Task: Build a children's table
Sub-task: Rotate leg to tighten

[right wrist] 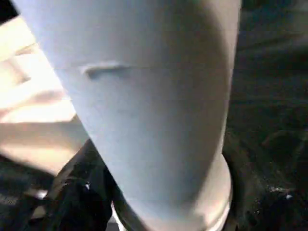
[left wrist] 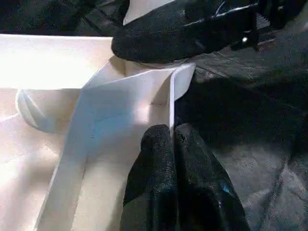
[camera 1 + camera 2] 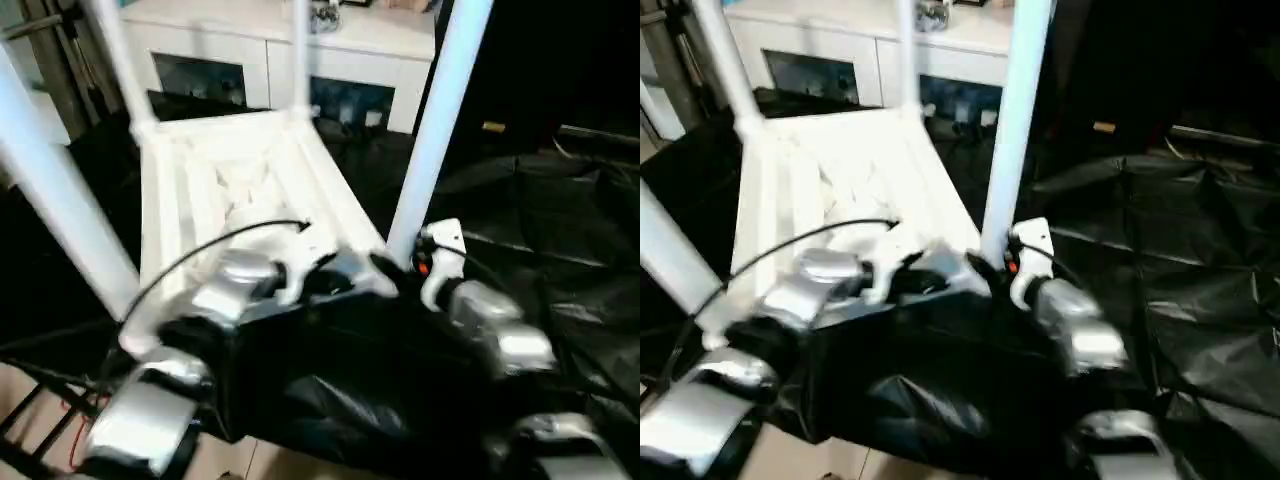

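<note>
The children's table (image 3: 225,180) is lying upside down on black sheeting (image 3: 560,250), its ribbed underside facing up and four white legs standing upright from the corner sockets. The near right leg (image 3: 440,120) is rising from the corner closest to the robot's right side; the near left leg (image 3: 55,205) is rising at the left edge of the head views, and two far legs (image 3: 120,60) are standing at the far corners, in front of a white cabinet (image 3: 360,50) with glass doors.

The left arm is reaching forward and inward across the near end of the table, its silver forearm angled toward the near right corner. The left gripper (image 2: 172,139) is sitting at the table's rim (image 2: 172,103). In the left wrist view its two black fingers (image 2: 154,163) are pressed together, with the thin upright edge of the rim meeting their tips; whether the edge is actually pinched between them cannot be told.

The right arm is extending forward from the lower right, wrist bent inward toward the base of the near right leg. The right gripper (image 3: 395,270) is positioned at that base, where the leg enters its socket. In the left wrist view one black finger of the right gripper (image 2: 168,38) is lying across the leg's base just above the corner. In the right wrist view the leg (image 1: 144,106) is standing directly before the camera, with its flared collar (image 1: 211,202) below. The jaws are spread around the leg; whether they are gripping it cannot be told.
</note>
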{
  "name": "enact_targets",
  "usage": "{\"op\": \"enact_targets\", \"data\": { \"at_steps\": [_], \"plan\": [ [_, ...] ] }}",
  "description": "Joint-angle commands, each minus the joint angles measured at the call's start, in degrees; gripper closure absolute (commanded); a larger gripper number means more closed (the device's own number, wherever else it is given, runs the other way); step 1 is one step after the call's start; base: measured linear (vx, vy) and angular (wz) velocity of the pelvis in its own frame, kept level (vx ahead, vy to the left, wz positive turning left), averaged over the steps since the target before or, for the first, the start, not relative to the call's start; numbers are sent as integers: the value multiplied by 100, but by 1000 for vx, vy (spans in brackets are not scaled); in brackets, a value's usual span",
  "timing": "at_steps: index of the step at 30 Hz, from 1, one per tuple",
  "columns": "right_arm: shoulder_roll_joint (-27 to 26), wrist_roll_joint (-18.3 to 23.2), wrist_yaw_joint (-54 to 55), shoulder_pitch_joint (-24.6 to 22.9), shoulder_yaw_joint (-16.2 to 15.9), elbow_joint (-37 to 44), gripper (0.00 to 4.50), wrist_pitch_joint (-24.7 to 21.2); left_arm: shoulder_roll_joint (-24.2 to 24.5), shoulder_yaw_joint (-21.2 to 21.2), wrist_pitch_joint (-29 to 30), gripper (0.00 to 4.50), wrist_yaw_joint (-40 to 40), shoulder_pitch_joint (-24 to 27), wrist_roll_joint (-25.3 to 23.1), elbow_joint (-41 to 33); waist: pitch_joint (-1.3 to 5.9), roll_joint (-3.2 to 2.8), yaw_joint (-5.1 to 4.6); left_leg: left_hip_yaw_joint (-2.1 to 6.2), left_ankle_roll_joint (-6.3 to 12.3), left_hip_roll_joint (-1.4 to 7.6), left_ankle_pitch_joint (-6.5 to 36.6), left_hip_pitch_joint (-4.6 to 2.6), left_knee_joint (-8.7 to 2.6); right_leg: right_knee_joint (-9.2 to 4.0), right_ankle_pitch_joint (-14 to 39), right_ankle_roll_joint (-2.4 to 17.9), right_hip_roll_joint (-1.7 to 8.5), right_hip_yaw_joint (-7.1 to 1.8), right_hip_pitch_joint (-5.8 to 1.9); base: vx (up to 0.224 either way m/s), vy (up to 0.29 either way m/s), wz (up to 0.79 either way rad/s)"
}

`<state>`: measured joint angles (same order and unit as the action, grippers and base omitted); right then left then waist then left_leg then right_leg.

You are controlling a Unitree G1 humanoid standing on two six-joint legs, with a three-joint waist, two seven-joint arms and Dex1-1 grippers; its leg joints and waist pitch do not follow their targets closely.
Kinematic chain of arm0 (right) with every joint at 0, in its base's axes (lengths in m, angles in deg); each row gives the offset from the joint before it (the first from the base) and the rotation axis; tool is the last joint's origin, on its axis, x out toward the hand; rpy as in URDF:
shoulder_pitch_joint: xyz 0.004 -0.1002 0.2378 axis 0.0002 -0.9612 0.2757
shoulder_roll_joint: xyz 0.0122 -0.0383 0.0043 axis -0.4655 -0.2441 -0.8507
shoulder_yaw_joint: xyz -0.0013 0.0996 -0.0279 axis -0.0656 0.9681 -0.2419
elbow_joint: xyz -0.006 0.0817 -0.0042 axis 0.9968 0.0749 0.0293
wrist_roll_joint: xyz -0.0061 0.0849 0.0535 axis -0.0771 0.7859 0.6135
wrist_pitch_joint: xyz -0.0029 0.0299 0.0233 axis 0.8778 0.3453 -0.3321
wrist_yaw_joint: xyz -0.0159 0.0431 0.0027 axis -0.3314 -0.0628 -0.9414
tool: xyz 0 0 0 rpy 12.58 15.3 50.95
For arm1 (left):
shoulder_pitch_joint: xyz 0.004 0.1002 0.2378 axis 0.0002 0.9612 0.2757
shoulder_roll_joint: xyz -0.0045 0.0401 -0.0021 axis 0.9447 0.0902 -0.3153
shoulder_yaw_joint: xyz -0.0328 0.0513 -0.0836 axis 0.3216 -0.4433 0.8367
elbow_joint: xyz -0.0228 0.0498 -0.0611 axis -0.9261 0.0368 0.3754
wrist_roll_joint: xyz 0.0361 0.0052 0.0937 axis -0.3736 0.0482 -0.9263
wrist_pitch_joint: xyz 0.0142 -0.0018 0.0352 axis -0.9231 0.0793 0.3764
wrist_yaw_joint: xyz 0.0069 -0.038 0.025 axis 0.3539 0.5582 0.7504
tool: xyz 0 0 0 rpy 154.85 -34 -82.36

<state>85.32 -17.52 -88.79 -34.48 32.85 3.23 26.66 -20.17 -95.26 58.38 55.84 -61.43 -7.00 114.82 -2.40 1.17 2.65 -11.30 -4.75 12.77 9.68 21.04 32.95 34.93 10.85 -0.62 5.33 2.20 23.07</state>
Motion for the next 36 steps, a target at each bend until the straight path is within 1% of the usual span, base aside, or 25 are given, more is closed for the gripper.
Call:
{"op": "enact_targets", "data": {
  "at_steps": [1,2,3,5,6,8,9,10,11,12,13,14,15,17,18,19,21,22,23,24,27,28,29,30,36],
  "plan": [
    [-257,-246,-42,-75,-371,-236,145,-84,-325,-171,-102,450,12,-114,35,-134,305,-43,4,35,-25,9,1683,-69,-398,-519,1629,1018,184,-140,-192,0,0,0],
    [-261,-178,-202,-87,-377,-171,124,-81,-311,-212,-120,450,118,-77,40,-190,308,-11,-13,28,-10,7,1696,-60,-396,-522,1548,1021,175,-140,-194,0,0,0],
    [-261,-178,-202,-87,-377,-171,124,-81,-311,-212,-120,450,118,-77,40,-190,313,-4,-11,28,3,5,1696,-59,-396,-517,1519,1027,171,-138,-202,0,0,0],
    [-207,-87,-427,-86,-409,-91,99,-67,-266,-249,-155,450,250,-33,54,-248,313,-32,-3,29,17,12,1708,-65,-397,-511,1450,1074,178,-142,-198,0,0,0],
    [-207,-87,-427,-86,-409,-91,90,-67,-266,-249,-155,450,250,-33,54,-248,313,-24,-8,28,24,12,1705,-58,-398,-511,1418,1081,174,-140,-206,0,0,0],
    [121,-109,-1037,-131,-618,137,75,-24,-103,-291,-282,450,646,66,113,-358,322,-15,-1,30,59,12,1655,-55,-392,-497,1259,1116,169,-133,-229,0,0,0],
    [235,-99,-1275,-155,-686,224,65,-11,-44,-308,-313,450,802,106,140,-407,332,-12,1,24,117,17,1559,-42,-377,-472,1044,1166,171,-138,-243,0,0,0],
    [247,-98,-1300,-158,-694,234,65,-10,-38,-309,-316,450,819,110,143,-412,331,-16,2,25,142,21,1500,-33,-378,-462,933,1196,175,-139,-249,0,0,0],
    [395,-64,-1651,-205,-778,356,65,23,41,-340,-362,450,1034,162,176,-479,338,-17,2,16,183,20,1394,-34,-367,-440,713,1263,168,-142,-250,0,0,0],
    [411,-60,-1687,-210,-787,369,65,26,49,-343,-367,450,1055,167,180,-486,353,-13,17,15,231,19,1290,-41,-349,-407,476,1355,165,-137,-269,0,0,0],
    [411,-60,-1687,-210,-787,369,65,26,49,-343,-367,450,1055,167,180,-486,353,-18,13,5,281,22,1193,-37,-343,-386,254,1430,167,-142,-268,0,0,0],
    [744,121,-2467,-336,-910,669,65,-65,236,-416,-398,450,1478,231,220,-579,360,3,36,10,336,22,1148,-52,-339,-385,184,1467,160,-128,-303,0,0,0],
    [753,127,-2487,-340,-913,677,65,-70,241,-417,-398,450,1489,232,220,-581,360,3,36,10,336,22,1148,-52,-339,-385,184,1467,160,-128,-303,0,0,0],
    [1066,316,-3188,-452,-999,939,65,-260,418,-477,-406,450,1861,248,253,-617,353,-5,96,-15,515,39,1022,-51,-321,-355,-45,1558,153,-130,-304,0,0,0],
    [1187,372,-3451,-491,-1040,1025,65,-337,488,-495,-412,450,2021,242,271,-617,354,-2,127,-25,533,56,983,-63,-317,-344,-76,1592,152,-123,-290,0,0,0],
    [1265,394,-3600,-511,-1079,1068,65,-385,533,-502,-447,450,2110,232,273,-604,352,-8,134,-33,540,58,996,-61,-310,-337,-61,1612,158,-125,-278,0,0,0],
    [1448,471,-3941,-553,-1178,1178,65,-561,635,-506,-543,450,2307,198,277,-555,345,-4,194,-31,481,67,1102,-78,-322,-357,197,1584,174,-127,-280,0,0,0],
    [1516,506,-4083,-569,-1207,1229,65,-662,669,-491,-577,450,2373,179,271,-536,339,-4,202,-32,459,70,1139,-77,-328,-361,261,1581,175,-127,-275,0,0,0],
    [1556,525,-4183,-581,-1216,1261,65,-725,695,-480,-589,450,2429,166,269,-529,337,-8,226,-34,401,75,1202,-93,-331,-373,382,1561,180,-131,-258,0,0,0],
    [1578,532,-4239,-588,-1218,1277,65,-748,726,-472,-590,450,2497,152,274,-527,331,3,240,-31,346,74,1254,-87,-337,-380,498,1534,189,-134,-258,0,0,0],
    [1635,584,-4342,-613,-1238,1346,99,-842,829,-490,-591,450,2699,126,327,-542,330,9,235,-20,237,68,1299,-77,-348,-387,690,1449,199,-136,-257,0,0,0],
    [1635,584,-4342,-613,-1238,1346,99,-842,829,-490,-591,450,2699,126,327,-542,331,10,237,-18,229,65,1290,-77,-348,-387,698,1438,198,-136,-257,0,0,0],
    [1645,589,-4371,-626,-1242,1370,110,-866,842,-497,-579,450,2739,124,345,-549,336,8,237,-20,228,63,1252,-78,-343,-379,640,1446,193,-138,-256,0,0,0],
    [1658,600,-4394,-635,-1249,1395,134,-890,851,-501,-581,450,2774,121,359,-545,339,7,241,-22,234,63,1218,-78,-338,-375,573,1463,193,-137,-255,0,0,0],
    [1610,628,-4411,-721,-1265,1510,158,-1001,839,-471,-596,450,2747,169,342,-551,342,7,247,-21,250,60,1168,-73,-336,-364,484,1481,189,-130,-260,0,0,0]
  ]
}}
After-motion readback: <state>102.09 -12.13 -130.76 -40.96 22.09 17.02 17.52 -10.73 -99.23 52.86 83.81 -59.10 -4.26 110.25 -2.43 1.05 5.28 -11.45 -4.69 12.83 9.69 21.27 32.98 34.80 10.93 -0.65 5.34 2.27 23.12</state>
